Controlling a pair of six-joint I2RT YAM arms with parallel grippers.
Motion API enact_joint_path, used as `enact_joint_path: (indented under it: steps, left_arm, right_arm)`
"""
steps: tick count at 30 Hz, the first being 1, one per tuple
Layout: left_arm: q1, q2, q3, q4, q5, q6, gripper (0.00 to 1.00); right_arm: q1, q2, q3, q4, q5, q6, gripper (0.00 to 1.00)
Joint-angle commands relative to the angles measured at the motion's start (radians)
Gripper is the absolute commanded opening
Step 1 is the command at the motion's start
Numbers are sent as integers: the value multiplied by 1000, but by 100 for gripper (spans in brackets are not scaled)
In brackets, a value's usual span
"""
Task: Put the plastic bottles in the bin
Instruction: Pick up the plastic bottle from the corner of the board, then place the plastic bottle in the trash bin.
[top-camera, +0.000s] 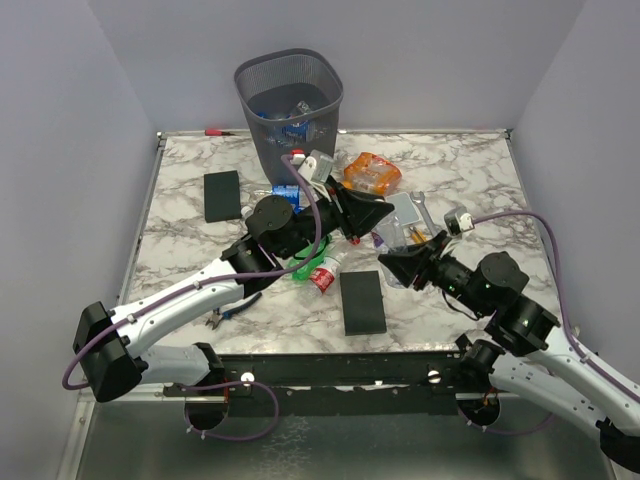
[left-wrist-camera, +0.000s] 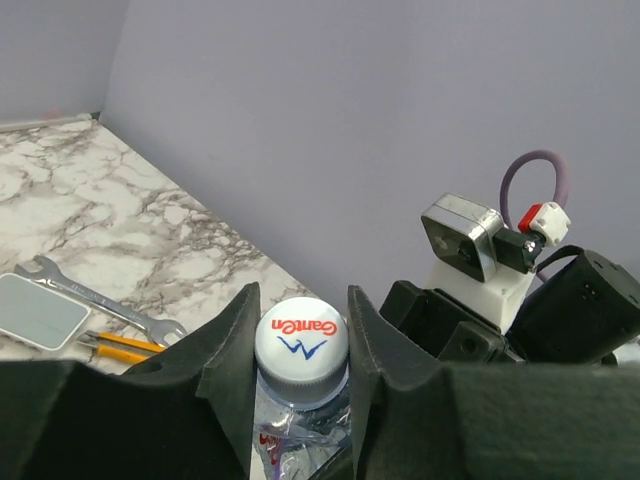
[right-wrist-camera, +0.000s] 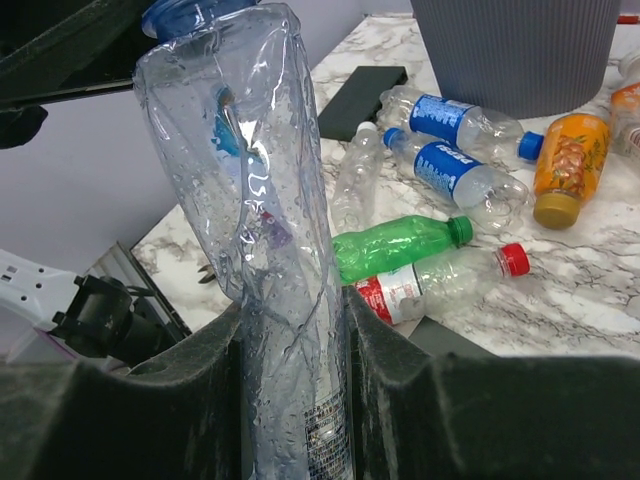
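The left claw (left-wrist-camera: 300, 308) was clamped on the cap end of a clear bottle (left-wrist-camera: 300, 345). The right claw (right-wrist-camera: 293, 312) gripped what seemed to be its body, well short of the bin (top-camera: 288, 100). Opposed pulls could wrench it loose. Only the right wrist showed the green bottle (right-wrist-camera: 400, 245) whole on the counter (right-wrist-camera: 600, 300)

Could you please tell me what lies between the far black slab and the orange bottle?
The upper blue-labelled bottle and the lower blue-labelled bottle lie there side by side, as the right wrist view shows.
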Motion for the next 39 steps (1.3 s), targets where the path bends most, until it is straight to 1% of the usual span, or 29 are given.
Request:
enact_joint_path:
  steps: [1, 3, 4, 5, 6, 7, 9, 10, 16, 21, 24, 28, 30, 32, 34, 37, 39]
  left_arm:
    - [-22, 26, 16, -69, 105, 0, 0]
    - [-22, 25, 16, -69, 107, 1, 0]
    - [-22, 23, 16, -69, 101, 4, 0]
    - [-22, 19, 16, -69, 90, 8, 0]
    - [-22, 12, 16, -72, 75, 14, 0]
    - [-22, 5, 20, -78, 60, 23, 0]
    - [-23, -8, 32, -99, 24, 46, 0]
    - [-22, -14, 40, -112, 8, 59, 0]
    - [8, -50, 74, -133, -82, 131, 0]
    - [42, -69, 128, -161, -161, 205, 0]
    - [53, -85, 171, -163, -271, 324, 0]
    - [82, -38, 285, -154, -443, 536, 0]
    - [101, 3, 333, -86, -506, 643, 0]
    - [130, 49, 362, 29, -557, 729, 0]
    - [177, 103, 397, 162, -574, 812, 0]
    - [263, 200, 420, 399, -509, 887, 0]
    - [310, 287, 489, 481, -485, 934, 0]
  right_arm:
    - [-1, -4, 42, 71, -7, 13, 23]
    - [-2, 0, 46, 65, -7, 19, 24]
    - [-1, 6, 53, 55, -7, 26, 30]
    - [-1, 13, 62, 41, -7, 31, 43]
    - [-2, 21, 74, 28, -37, 33, 62]
    - [-1, 30, 89, 8, -46, 38, 75]
    - [-2, 41, 123, -35, -57, 52, 98]
    - [-2, 40, 139, -54, -66, 52, 100]
    - [-1, 21, 250, -199, -18, 95, 100]
    - [-2, -44, 293, -242, 41, 138, 100]
    - [-1, -115, 278, -263, 147, 168, 100]
    - [-2, -251, 177, -249, 287, 171, 100]
    - [-1, -323, 108, -233, 343, 195, 100]
    - [-1, -387, 45, -226, 383, 228, 100]
    - [-1, -429, 2, -235, 396, 243, 99]
    - [-2, -456, -30, -256, 382, 263, 99]
    - [-1, -457, -47, -262, 362, 277, 98]
